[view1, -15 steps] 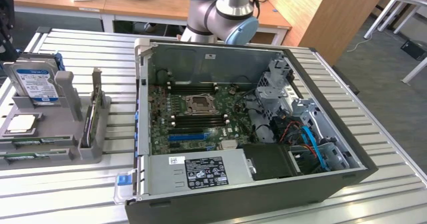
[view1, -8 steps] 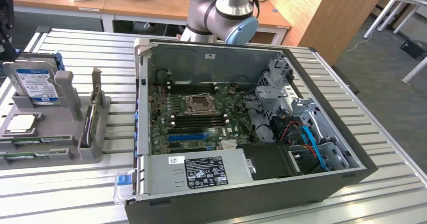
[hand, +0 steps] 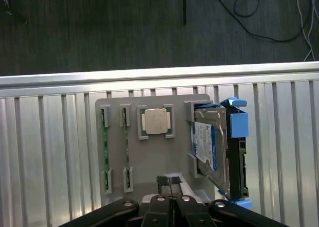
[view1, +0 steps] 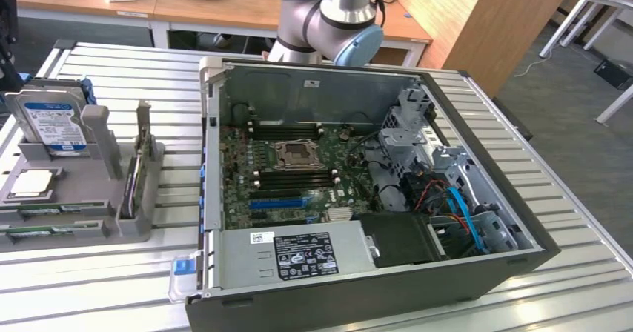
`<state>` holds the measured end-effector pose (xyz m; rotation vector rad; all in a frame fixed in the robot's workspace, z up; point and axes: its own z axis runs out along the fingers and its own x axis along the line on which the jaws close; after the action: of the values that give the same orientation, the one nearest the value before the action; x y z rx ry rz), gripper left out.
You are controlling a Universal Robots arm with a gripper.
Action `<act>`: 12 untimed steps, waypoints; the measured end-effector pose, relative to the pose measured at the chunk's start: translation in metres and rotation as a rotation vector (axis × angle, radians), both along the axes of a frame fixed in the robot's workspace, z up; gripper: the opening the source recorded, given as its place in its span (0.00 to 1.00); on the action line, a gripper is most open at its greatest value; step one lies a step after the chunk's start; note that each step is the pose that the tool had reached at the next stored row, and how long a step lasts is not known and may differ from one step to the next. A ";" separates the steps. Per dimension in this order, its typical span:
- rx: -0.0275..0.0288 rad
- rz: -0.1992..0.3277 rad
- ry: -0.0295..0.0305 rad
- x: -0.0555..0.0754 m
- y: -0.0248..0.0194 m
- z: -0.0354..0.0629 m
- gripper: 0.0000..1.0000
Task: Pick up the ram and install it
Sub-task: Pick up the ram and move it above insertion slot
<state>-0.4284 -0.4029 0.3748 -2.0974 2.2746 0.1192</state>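
At the exterior view's left, low in the frame, a grey parts holder on the slatted table carries the ram — two thin green sticks on edge, each end caught in a clip, beside a CPU chip and a hard drive. Gripper above the holder, fingertips together on nothing, apart from both sticks. Judged light, stiff and fragile: pinch the flat faces at mid-length, clear of the clips and the contact edge. Edge-on, labels and chips cannot be read; gripper body cuts off the holder's nearest part — motherboard memory slots plain to see
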 end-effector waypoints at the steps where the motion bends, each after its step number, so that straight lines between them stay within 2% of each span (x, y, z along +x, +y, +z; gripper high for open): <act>1: 0.0000 0.009 0.0013 0.000 0.0000 0.0000 0.11; 8: -0.0008 0.022 0.0018 0.000 0.0000 0.0000 0.11; 9: -0.0057 0.025 0.0029 0.000 0.0000 0.0001 0.11; 11: -0.0216 0.031 0.0058 0.000 0.0000 0.0001 0.11; 12: -0.0243 0.034 0.0064 0.000 -0.0001 0.0000 0.11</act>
<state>-0.4284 -0.4030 0.3747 -2.1515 2.2556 0.1002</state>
